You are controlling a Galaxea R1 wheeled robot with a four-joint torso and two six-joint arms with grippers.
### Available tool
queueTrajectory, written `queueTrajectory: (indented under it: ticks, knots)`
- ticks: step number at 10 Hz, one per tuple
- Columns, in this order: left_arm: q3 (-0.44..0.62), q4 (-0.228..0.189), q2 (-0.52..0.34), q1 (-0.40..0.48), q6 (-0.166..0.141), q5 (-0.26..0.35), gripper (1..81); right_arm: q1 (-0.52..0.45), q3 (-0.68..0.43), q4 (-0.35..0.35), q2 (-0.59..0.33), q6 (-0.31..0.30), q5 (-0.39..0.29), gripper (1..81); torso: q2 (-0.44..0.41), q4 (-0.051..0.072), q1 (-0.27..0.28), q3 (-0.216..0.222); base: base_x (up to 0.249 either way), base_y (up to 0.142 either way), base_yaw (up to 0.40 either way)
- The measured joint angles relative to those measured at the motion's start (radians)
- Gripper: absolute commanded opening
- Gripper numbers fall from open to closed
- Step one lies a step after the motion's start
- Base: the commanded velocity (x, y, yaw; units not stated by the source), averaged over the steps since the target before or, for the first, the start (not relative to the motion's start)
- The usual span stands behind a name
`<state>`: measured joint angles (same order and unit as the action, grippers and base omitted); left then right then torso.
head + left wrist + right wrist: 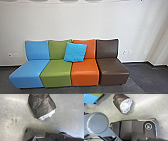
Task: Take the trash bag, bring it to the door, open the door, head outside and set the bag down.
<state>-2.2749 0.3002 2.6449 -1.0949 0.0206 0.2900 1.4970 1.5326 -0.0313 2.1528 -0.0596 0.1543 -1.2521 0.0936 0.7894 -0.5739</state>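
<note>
On my left, I can't tell how wide the gripper is or what it holds; same on my right. The trash bag (pixel 41 106) lies on floor (pixel 70 119), apart from my base's edge (pixel 126 130). Ahead, blue-to-brown seats (pixel 56 72) line the wall (pixel 82 22), with floor open past the brown end.

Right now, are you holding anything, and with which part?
I can't tell. The dark brown, shiny plastic bag with white at one end runs out of both wrist views, so any hold is uncertain.
</note>
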Motion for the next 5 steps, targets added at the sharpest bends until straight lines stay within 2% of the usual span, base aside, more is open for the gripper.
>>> queueTrajectory:
  ticks: [2, 5]
  knots:
    - [-0.033, 0.006, 0.023, 0.001, 0.0, 0.007, 81.1, -0.065, -0.021, -0.01, -0.04, -0.02, -0.007, 81.1, -0.071, 0.0, 0.044, 0.0, 0.0, 0.0, 0.0]
    - [-0.041, 0.032, 0.026, 0.036, 0.0, 0.055, 81.1, -0.113, -0.093, -0.013, -0.114, -0.048, -0.024, 81.1, -0.179, 0.0, 0.111, -0.007, 0.0, 0.0, 0.0]
